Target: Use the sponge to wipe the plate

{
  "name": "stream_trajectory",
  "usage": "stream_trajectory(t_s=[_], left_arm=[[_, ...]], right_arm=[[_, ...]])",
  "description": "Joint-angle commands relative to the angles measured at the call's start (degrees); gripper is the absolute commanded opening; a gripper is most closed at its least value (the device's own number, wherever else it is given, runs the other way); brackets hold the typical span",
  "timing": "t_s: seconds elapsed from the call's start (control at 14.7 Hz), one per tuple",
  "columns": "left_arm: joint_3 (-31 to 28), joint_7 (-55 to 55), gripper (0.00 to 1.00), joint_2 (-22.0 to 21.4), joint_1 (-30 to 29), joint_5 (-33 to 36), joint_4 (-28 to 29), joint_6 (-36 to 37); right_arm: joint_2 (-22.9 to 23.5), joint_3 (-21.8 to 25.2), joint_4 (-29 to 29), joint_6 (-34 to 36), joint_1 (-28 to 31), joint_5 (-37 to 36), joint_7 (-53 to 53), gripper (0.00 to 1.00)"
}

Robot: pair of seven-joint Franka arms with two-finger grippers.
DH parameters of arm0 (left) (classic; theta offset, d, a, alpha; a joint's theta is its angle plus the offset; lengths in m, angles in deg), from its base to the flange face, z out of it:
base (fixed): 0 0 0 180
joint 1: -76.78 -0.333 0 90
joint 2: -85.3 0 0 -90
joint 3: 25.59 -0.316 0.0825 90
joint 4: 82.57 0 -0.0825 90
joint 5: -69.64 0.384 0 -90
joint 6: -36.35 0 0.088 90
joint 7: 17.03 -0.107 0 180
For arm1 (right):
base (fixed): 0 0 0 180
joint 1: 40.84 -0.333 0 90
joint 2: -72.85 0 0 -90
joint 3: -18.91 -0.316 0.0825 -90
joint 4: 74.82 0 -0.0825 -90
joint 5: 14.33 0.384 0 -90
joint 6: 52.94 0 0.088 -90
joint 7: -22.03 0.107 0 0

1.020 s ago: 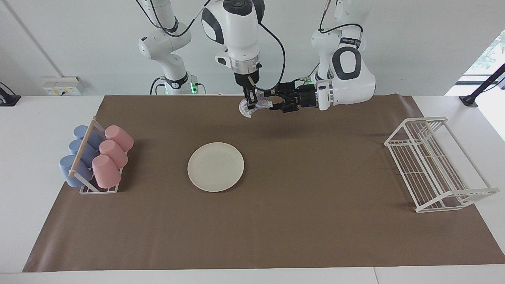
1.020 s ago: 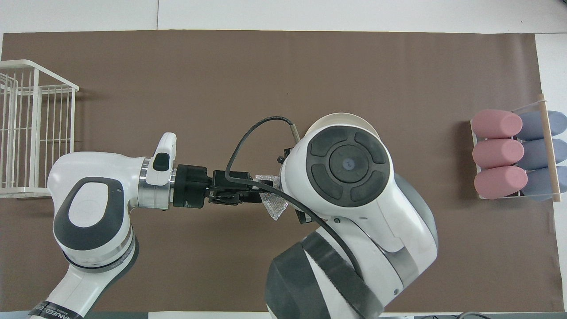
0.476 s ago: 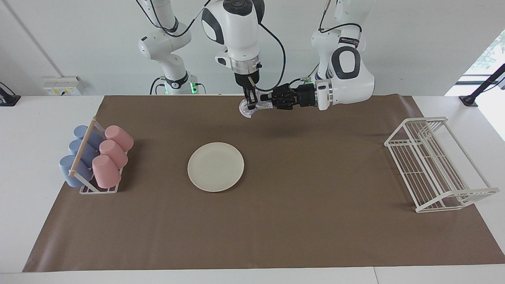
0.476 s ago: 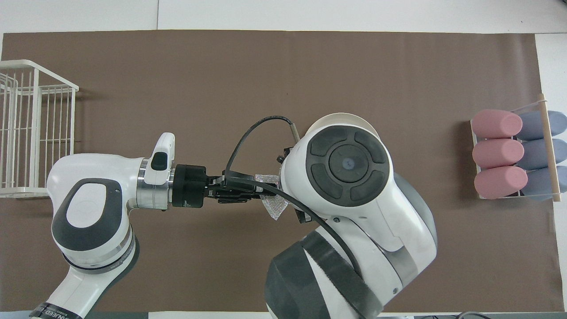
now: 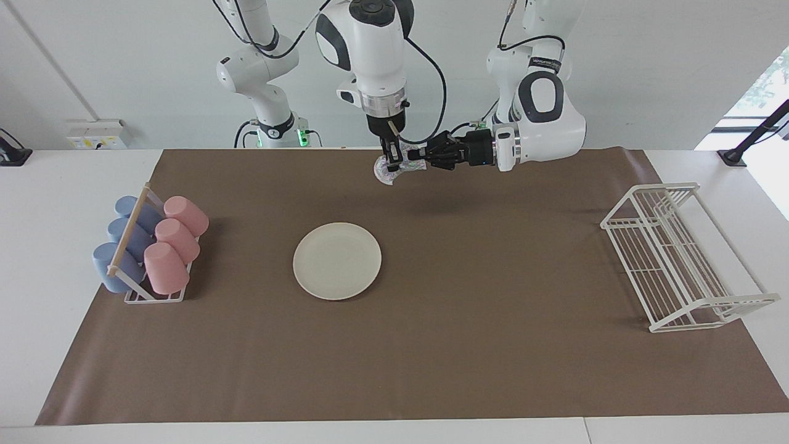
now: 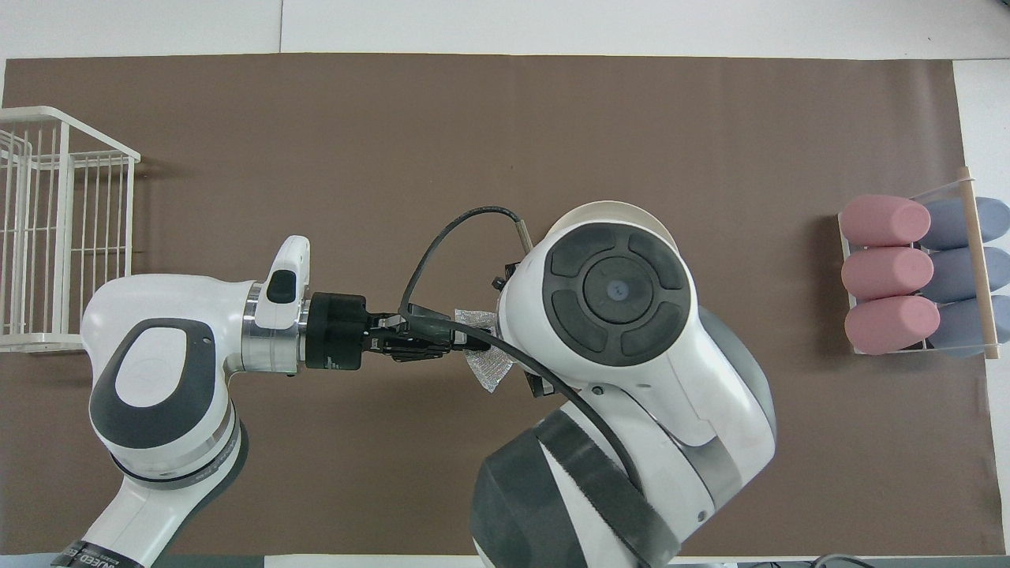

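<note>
— Up above the brown mat (image 5: 431, 345), at the robots' end of the table (image 5: 37, 259), what are the two grippers doing?

— Both are clamped on the sponge (image 5: 392, 171). The right gripper (image 5: 391, 161) points straight down and pinches it from above, so the silvery pad hangs from its fingertips. The left gripper (image 5: 418, 160) reaches in sideways, level with the table, and its fingers are closed on the sponge's edge toward the left arm's end.

— So the sponge is off the table?

— Yes, it is in the air between the two grippers, over bare mat. In the overhead view only a crinkled corner of it (image 6: 488, 369) shows, between the left gripper (image 6: 473, 342) and the right arm's big wrist, which hides the right gripper.

— And the plate?

— The plate (image 5: 337, 261) lies flat on the mat, farther from the robots than the sponge, with nothing on it. From overhead only a sliver of its rim (image 6: 623, 207) peeks past the right arm.

— Anything else on the table?

— A rack of cups (image 5: 150, 248), three pink and three blue, lying on their sides at the right arm's end, and a white wire rack (image 5: 681, 256) at the left arm's end.
</note>
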Motion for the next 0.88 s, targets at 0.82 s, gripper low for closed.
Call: stream_trajectory(t_s=[0.82], left_arm=[[-0.60, 8.32, 0.00, -0.57, -2.10, 14.17, 1.12, -7.50]], right_arm=[[-6.45, -0.21, -3.85, 9.12, 27.85, -0.64, -80.08, 1.00]])
